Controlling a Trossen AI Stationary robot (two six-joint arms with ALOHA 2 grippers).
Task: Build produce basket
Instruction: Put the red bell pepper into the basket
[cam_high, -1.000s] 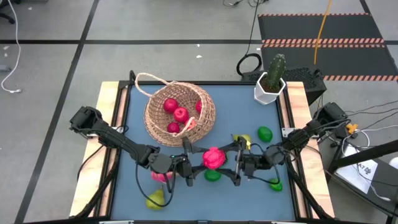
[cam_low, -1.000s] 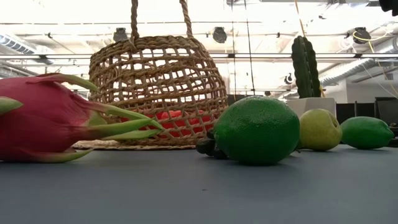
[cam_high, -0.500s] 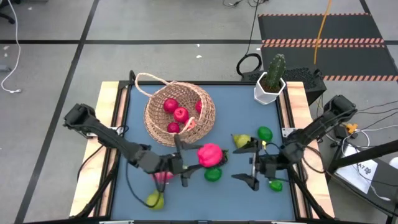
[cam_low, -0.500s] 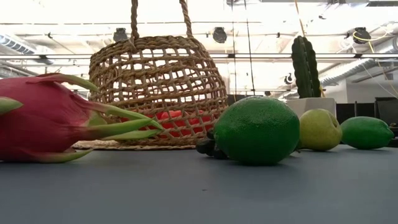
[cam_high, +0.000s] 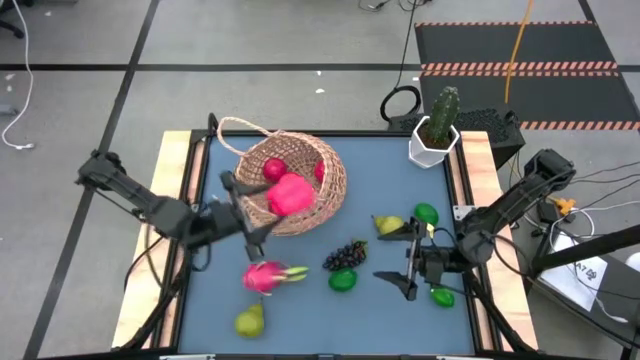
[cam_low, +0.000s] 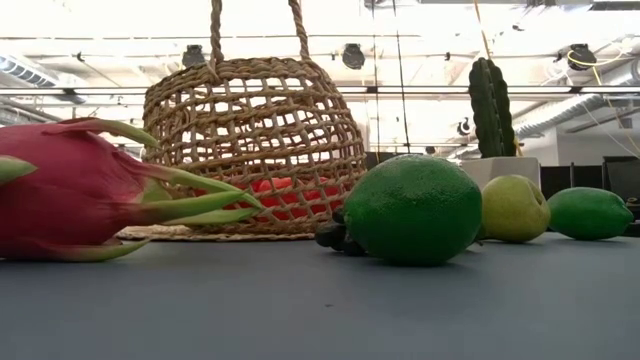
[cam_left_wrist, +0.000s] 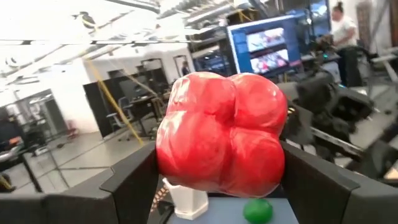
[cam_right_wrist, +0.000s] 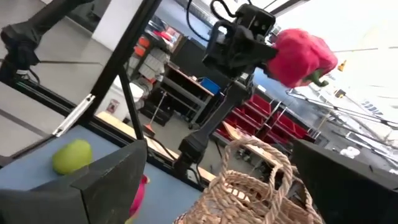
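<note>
The woven basket (cam_high: 322, 190) stands at the table's far middle with red round fruits (cam_high: 273, 168) inside. Above its opening hangs a red lumpy fruit (cam_high: 293, 192), with my left gripper (cam_high: 270, 204) shut on it. My right gripper (cam_high: 406, 264) stands open near the table's right edge, with nothing between its fingers. A pink dragon fruit (cam_high: 266, 277), a pear (cam_high: 250, 320), a dark grape bunch (cam_high: 345, 255) and a lime (cam_high: 343, 281) lie on the blue table top. Another pear (cam_high: 388, 225) and two limes (cam_high: 427, 214) (cam_high: 442, 296) lie near my right gripper. My left gripper pinches the red lumpy fruit between its two fingers, one on each side (cam_left_wrist: 163, 155) of the fruit. The fingers (cam_left_wrist: 130, 183) lie about level and come from the table's left side. The fruit is lifted clear, above the basket's opening.
A cactus in a white pot (cam_high: 435, 132) stands at the far right corner. The basket's thin loop handle (cam_high: 240, 130) lies over toward the far left. Wooden rails (cam_high: 175, 200) border the table's left and right sides.
My left gripper has risen with the red lumpy fruit and carried it from the table's near middle toward the far left, to above the basket. My right gripper has drawn back from that fruit toward the table's right edge and then kept still.
</note>
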